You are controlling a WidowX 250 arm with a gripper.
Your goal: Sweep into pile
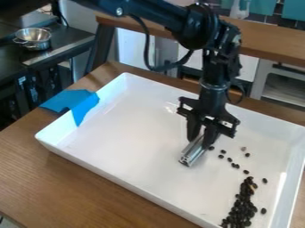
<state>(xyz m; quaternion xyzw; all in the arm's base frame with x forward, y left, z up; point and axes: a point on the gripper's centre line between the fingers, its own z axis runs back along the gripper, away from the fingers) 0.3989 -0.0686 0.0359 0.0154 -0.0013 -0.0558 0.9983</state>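
Note:
The gripper (200,141) hangs over the right half of the white tray (137,129), shut on a short silver metal bar (191,152) that slants down toward the tray floor. Dark beans lie in a dense, elongated pile (241,207) in the tray's lower right corner. Several loose beans (221,156) are scattered between the bar and that pile, one close beside the bar's right side. A few others lie just right of the pile.
Blue tape (74,103) covers part of the tray's left wall and runs onto the wooden table (77,178). The tray's raised walls surround the work area. A metal pot (33,38) stands on a dark counter at the upper left.

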